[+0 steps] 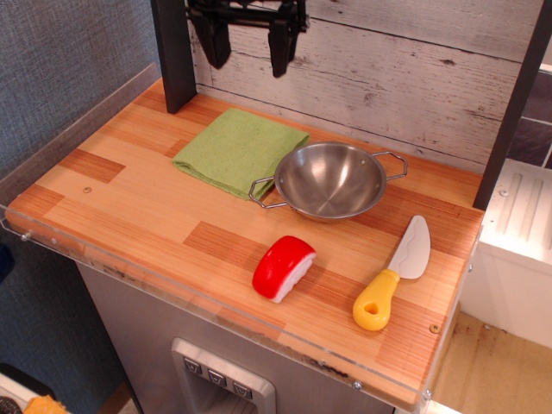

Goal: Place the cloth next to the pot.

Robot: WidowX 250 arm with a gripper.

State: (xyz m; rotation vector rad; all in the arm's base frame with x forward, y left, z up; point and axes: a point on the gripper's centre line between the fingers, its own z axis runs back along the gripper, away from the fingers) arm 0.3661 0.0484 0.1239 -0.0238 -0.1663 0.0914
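Gripper [247,47] top — seemingly cropped
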